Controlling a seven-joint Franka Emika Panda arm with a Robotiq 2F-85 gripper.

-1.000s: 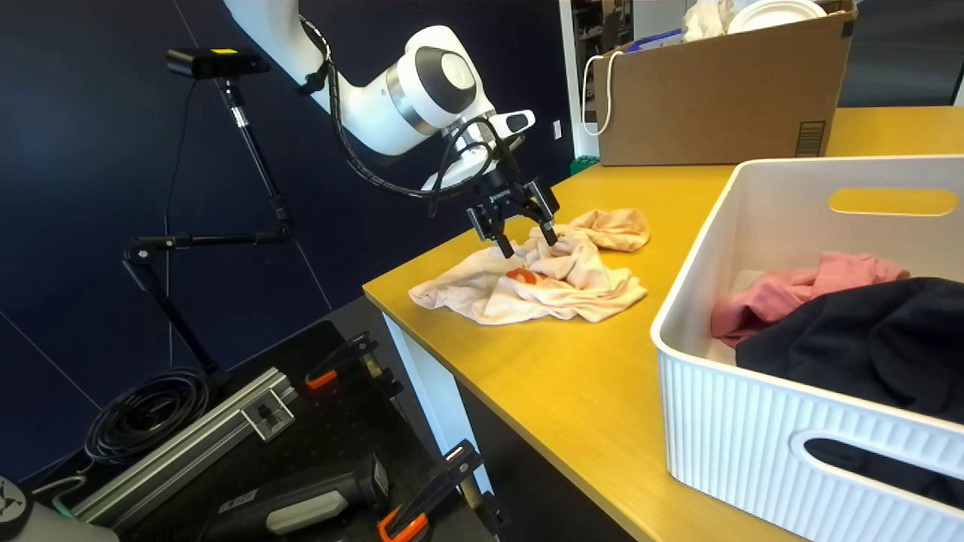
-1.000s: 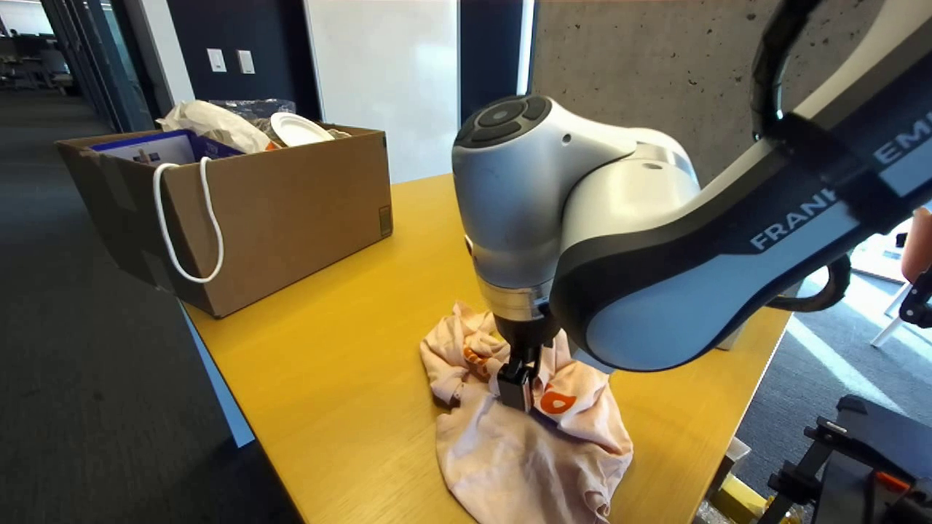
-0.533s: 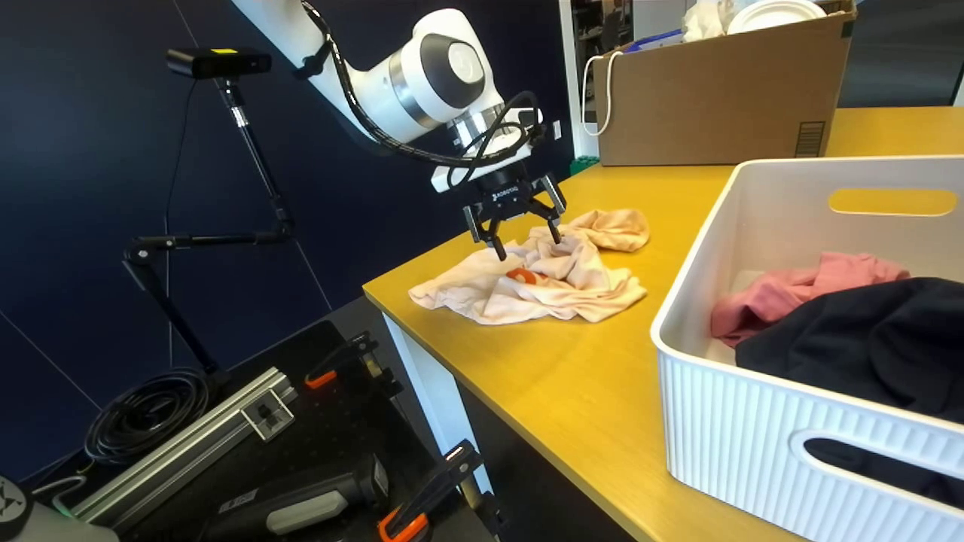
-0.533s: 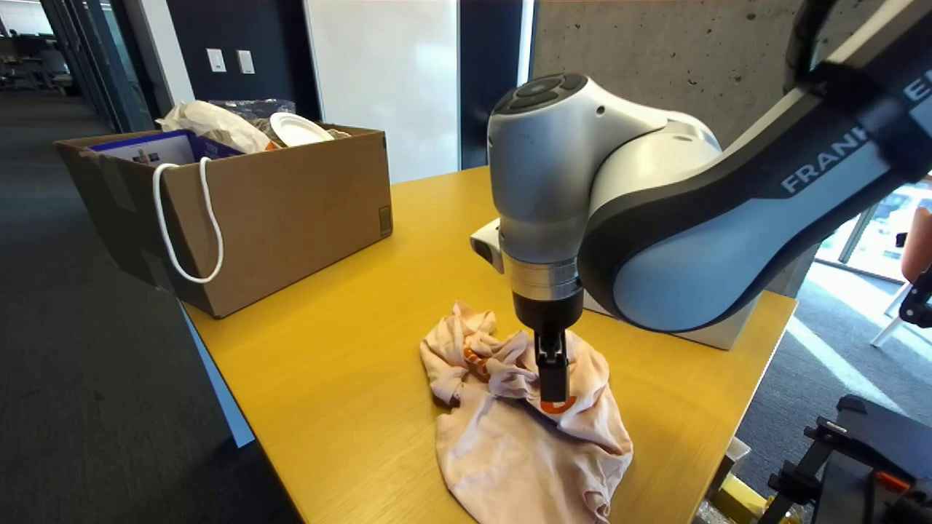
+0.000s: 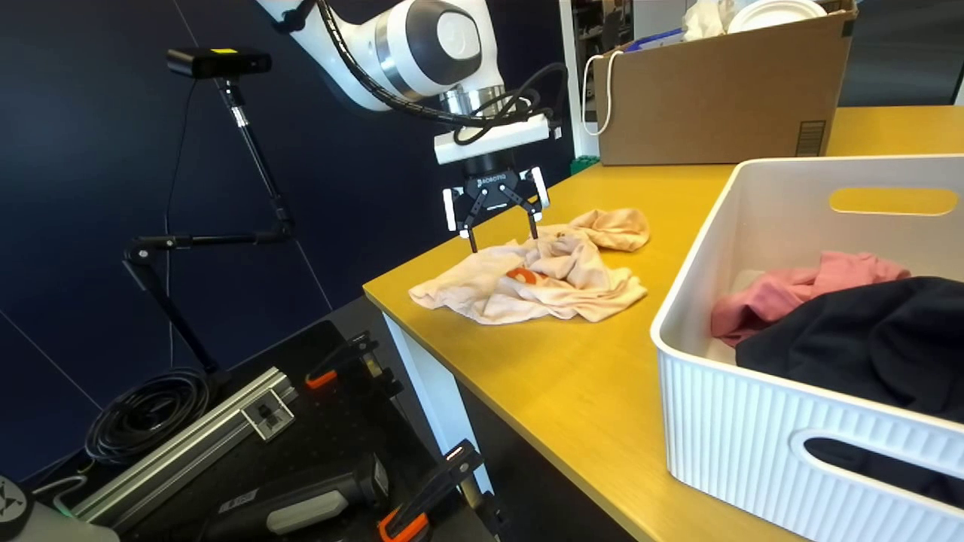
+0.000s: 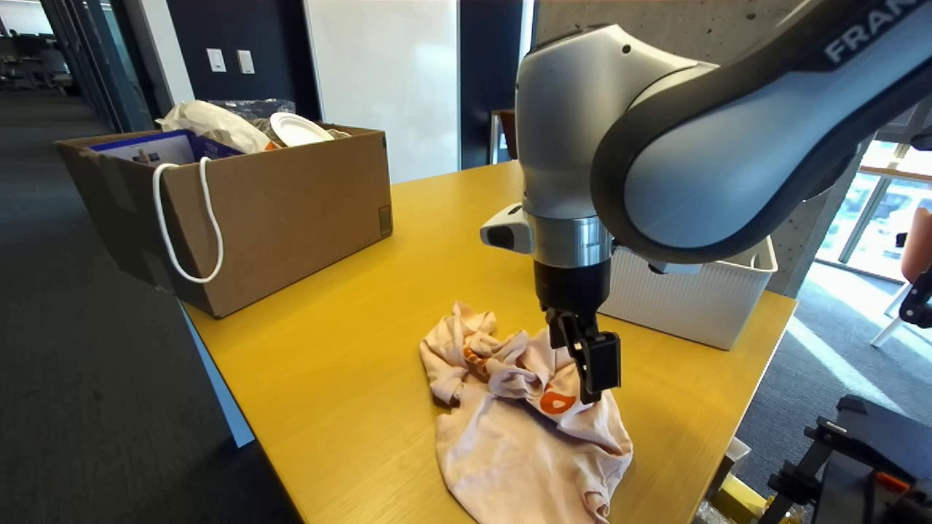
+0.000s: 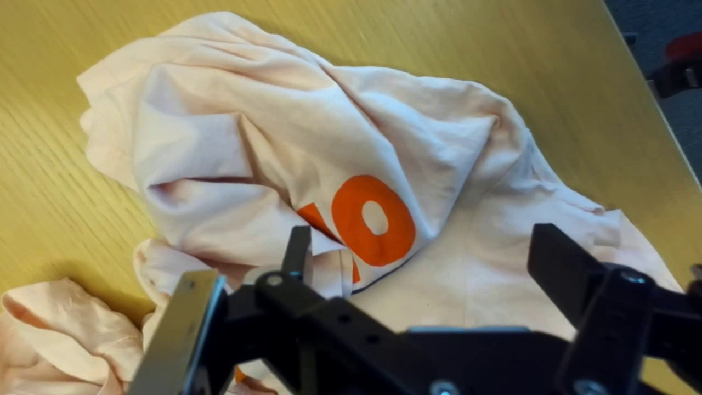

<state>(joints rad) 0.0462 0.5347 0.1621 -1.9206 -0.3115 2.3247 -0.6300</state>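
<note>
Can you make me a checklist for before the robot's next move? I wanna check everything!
1. Gripper open: ok, its fingers stand wide apart.
2. Gripper holding nothing: ok.
3. Pale pink cloth on the table: ok.
4. Cloth spread flat: not ok, it's crumpled.
5. Nothing hidden under the cloth: cannot tell, folds block the view.
6. White bin upright: ok, a rosy cloth and a dark cloth lie inside.

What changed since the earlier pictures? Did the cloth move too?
In an exterior view, the claw moved toward the picture's left and straightened up from its tilt. It's open, and grabbed or let go of nothing. The peach cloth, white basket and cardboard box stayed put.
</note>
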